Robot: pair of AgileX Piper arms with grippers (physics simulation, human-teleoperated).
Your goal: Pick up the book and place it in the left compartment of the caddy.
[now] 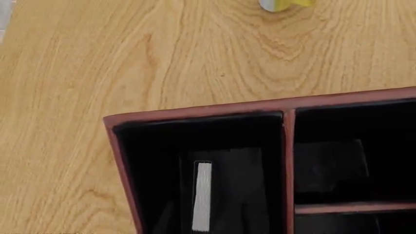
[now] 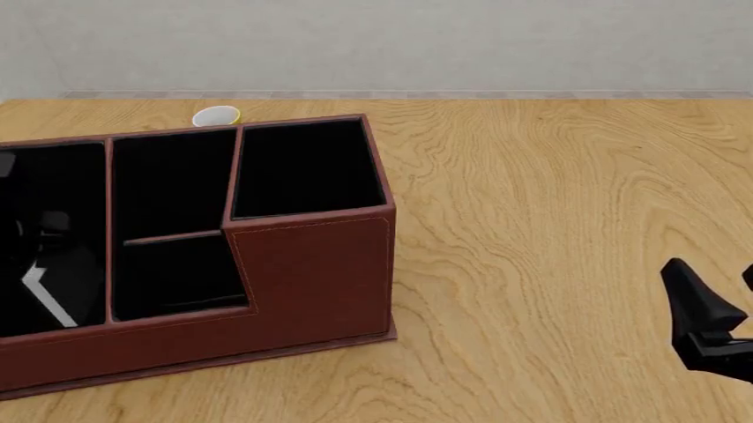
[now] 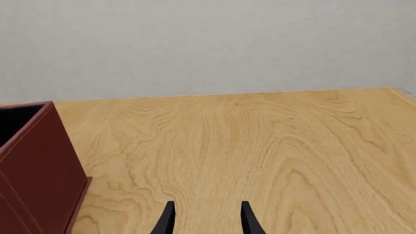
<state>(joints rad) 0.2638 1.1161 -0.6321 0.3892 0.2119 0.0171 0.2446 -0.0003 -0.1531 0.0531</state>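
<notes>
The reddish-brown caddy [image 2: 312,264] stands at the left of the table. It also shows in the left wrist view [image 1: 195,111] and the right wrist view [image 3: 32,165]. The black book [image 1: 202,195] lies inside the left compartment [image 2: 53,176], its white page edge showing as a slanted strip in the front view [image 2: 41,295]. The left gripper is over this bay. Its black fingers blend into the black lining, so I cannot tell how the jaws stand. My right gripper [image 3: 206,217] is open and empty, low over bare table at the front right [image 2: 724,295], far from the caddy.
A small yellow-and-white cup [image 2: 218,115] stands just behind the caddy and shows in the left wrist view [image 1: 283,4]. Wood-grain table stretches to the right of the caddy. A grey wall runs along the far edge.
</notes>
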